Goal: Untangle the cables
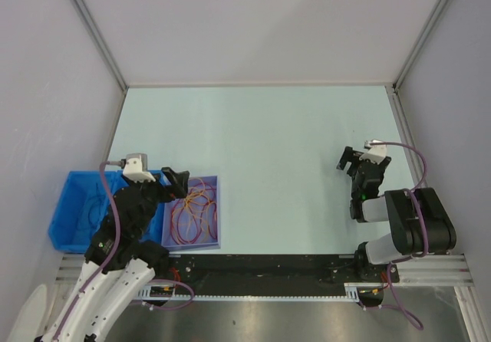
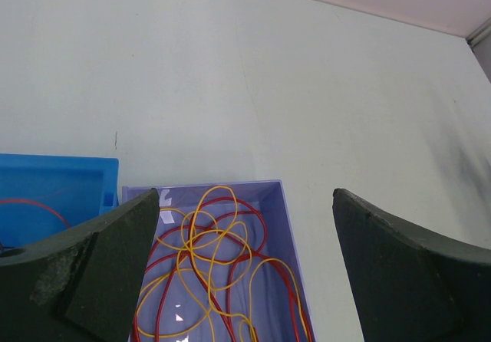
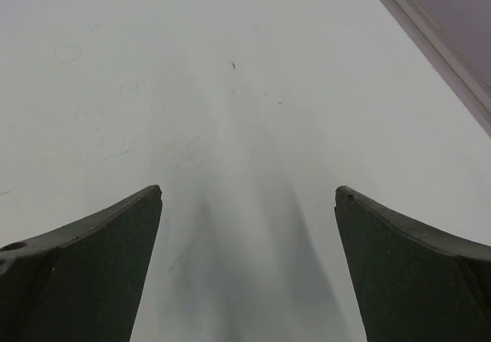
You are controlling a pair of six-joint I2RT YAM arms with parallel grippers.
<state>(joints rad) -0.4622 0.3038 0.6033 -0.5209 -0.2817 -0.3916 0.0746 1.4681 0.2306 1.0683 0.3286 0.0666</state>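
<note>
The cables [image 1: 193, 212] are a tangle of thin red and yellow loops lying in a shallow lilac tray [image 1: 214, 181] near the table's front left. The left wrist view looks down on the same cables [image 2: 207, 258] inside the tray [image 2: 285, 212]. My left gripper [image 1: 178, 182] hangs open above the tray's far left corner, touching nothing; its dark fingers [image 2: 92, 273] frame the tangle. Over bare table at the right, my right gripper [image 1: 350, 160] is open and empty, its fingers [image 3: 92, 265] wide apart.
A blue bin [image 1: 73, 204] stands left of the lilac tray, with a thin red wire [image 2: 34, 204] in it. Grey walls close off the table on the left, back and right. A black rail [image 1: 268, 269] runs along the near edge.
</note>
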